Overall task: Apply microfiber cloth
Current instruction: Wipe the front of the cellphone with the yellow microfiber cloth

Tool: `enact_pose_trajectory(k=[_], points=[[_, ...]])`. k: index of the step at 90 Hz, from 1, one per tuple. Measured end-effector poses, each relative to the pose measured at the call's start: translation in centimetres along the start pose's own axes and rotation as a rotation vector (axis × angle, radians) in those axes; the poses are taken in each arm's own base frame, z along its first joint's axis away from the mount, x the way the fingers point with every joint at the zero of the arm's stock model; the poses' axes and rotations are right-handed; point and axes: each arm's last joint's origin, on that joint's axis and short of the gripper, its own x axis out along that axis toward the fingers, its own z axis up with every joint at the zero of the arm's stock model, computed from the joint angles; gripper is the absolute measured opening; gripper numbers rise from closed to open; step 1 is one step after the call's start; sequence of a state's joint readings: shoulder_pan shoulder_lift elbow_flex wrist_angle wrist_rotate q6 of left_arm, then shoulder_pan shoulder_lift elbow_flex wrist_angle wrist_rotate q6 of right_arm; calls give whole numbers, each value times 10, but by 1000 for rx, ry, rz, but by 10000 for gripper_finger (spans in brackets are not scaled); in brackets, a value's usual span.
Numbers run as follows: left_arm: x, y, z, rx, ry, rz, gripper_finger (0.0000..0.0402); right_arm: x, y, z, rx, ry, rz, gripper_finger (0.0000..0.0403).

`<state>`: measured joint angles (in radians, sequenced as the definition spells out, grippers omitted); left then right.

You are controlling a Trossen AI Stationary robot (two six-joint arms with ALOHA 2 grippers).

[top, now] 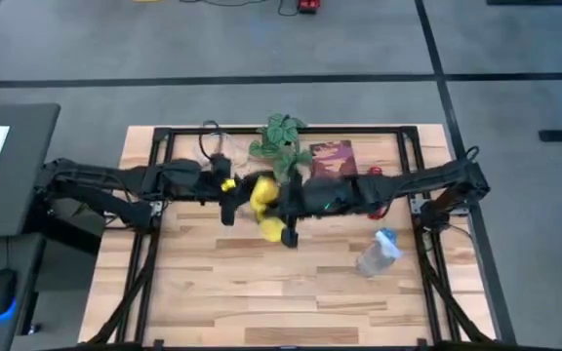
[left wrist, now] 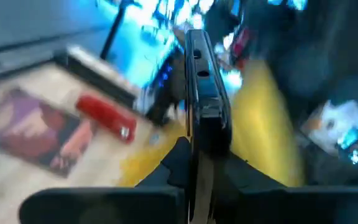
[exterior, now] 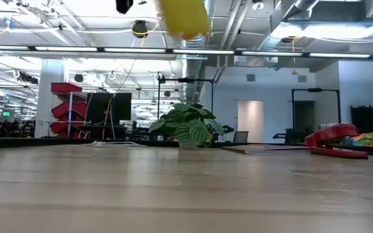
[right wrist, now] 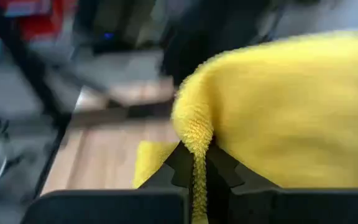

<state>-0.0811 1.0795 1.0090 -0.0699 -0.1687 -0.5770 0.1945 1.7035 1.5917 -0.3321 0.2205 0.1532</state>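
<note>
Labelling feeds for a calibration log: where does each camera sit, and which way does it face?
High view: overhead, looking down on the wooden table; both dark arms meet mid-table, left pincer and right pincer.
Low view: tabletop height, facing level towards the green potted plant; the bright yellow microfiber cloth hangs at top.
Left wrist view: on the left arm, looking past its pincer, at the right pincer's black finger.
Right wrist view: on the right arm, past its pincer pinching the cloth.
Shared: the cloth shows in all four.
</note>
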Motion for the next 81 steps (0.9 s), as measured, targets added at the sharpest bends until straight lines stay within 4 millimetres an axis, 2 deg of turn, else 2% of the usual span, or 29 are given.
enact_pose_trajectory(k=[5,19,35,47,61,81], points=[[0,0,0,0,-4,-3,11,0,3,-4,-8,30,4,0],[0,0,-2,7,15,-6,10,-10,3,4,20,-10,-22,0],[0,-3,0,4,-2,-47,10,2,3,8,57,-95,-14,0],[-1,-6,3,25,-34,-67,11,11,-7,16,137,-181,-24,0],[0,-5,-1,37,-12,-50,11,15,-17,15,180,-174,-48,0],[-3,-7,-3,49,14,-75,11,-10,-24,13,153,-63,-109,0]])
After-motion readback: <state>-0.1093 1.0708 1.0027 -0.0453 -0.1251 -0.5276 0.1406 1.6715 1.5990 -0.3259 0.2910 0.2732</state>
